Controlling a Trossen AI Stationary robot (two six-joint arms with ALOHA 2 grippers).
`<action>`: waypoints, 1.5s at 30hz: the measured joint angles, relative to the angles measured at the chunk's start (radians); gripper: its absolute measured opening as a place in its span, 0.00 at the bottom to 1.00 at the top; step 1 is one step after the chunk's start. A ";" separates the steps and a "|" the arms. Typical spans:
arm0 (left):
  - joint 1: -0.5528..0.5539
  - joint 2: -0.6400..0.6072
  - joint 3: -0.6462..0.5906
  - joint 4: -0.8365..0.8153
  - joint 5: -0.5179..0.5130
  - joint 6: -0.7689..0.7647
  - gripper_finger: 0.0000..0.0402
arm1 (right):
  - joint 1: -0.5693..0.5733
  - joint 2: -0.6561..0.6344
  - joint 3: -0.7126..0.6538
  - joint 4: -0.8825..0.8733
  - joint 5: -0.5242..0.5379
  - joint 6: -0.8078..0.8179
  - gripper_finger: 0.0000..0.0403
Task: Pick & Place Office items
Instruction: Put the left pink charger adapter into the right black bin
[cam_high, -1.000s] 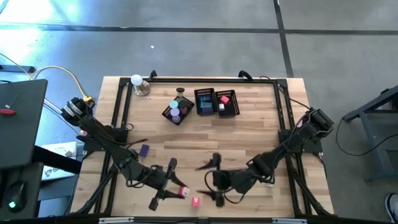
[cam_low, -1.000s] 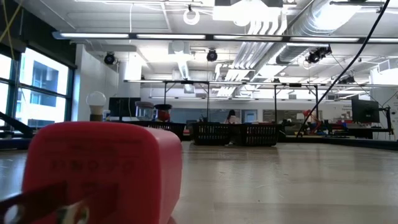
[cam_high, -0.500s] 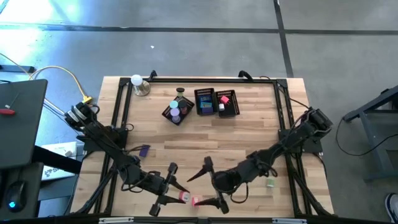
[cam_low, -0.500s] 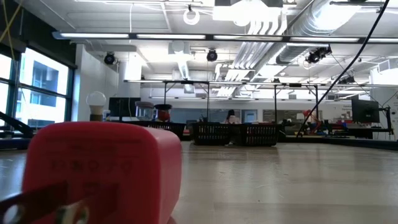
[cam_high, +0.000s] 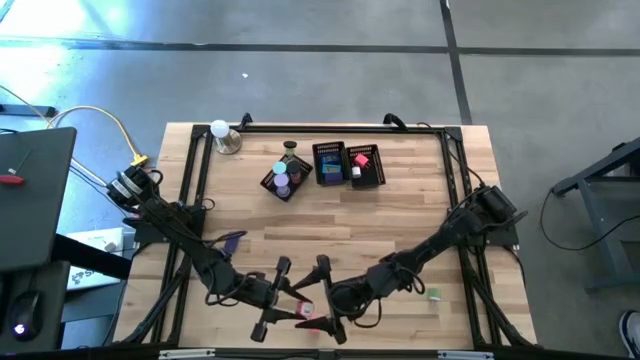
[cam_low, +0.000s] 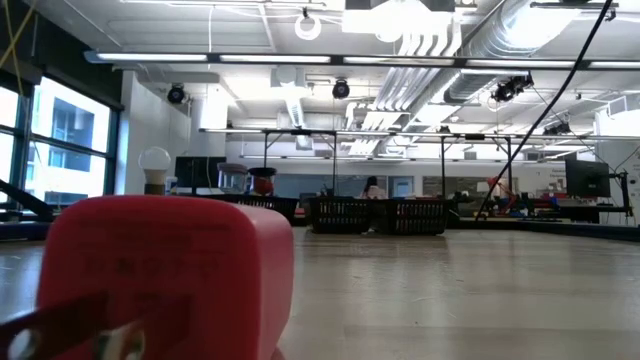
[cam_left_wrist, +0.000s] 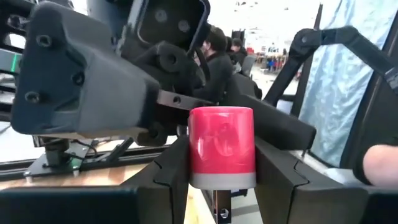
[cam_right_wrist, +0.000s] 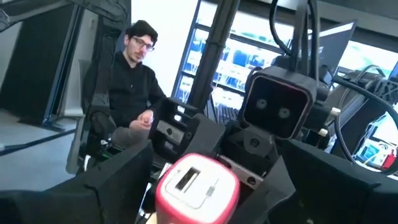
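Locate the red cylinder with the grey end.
The red cylinder with the grey end sits clamped in the left gripper at the table's near edge, the right gripper facing it.

You get 4 views: 1 straight down over the table (cam_high: 400, 215), 1 level at its surface, 2 wrist cameras facing each other, both tight on the red cylinder (cam_left_wrist: 221, 147).

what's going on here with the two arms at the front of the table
Both arms meet at the table's front edge. The left pincer is shut on a small red cylinder, holding it up in front of the right pincer, whose fingers stand open on either side of it, which looks like a handover. Three black mesh baskets at the back already hold a few small pieces. A purple piece and a green piece lie loose on the wood.
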 joint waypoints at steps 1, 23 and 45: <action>0.000 0.000 0.000 -0.002 0.000 0.006 0.31 | 0.000 0.000 0.000 0.001 0.000 0.007 0.86; -0.089 0.000 0.000 0.032 -0.265 0.219 0.31 | 0.006 0.000 0.000 -0.006 -0.023 0.056 0.58; -0.080 0.000 -0.001 0.026 -0.271 0.233 0.31 | -0.021 -0.002 0.000 -0.034 -0.025 0.079 0.37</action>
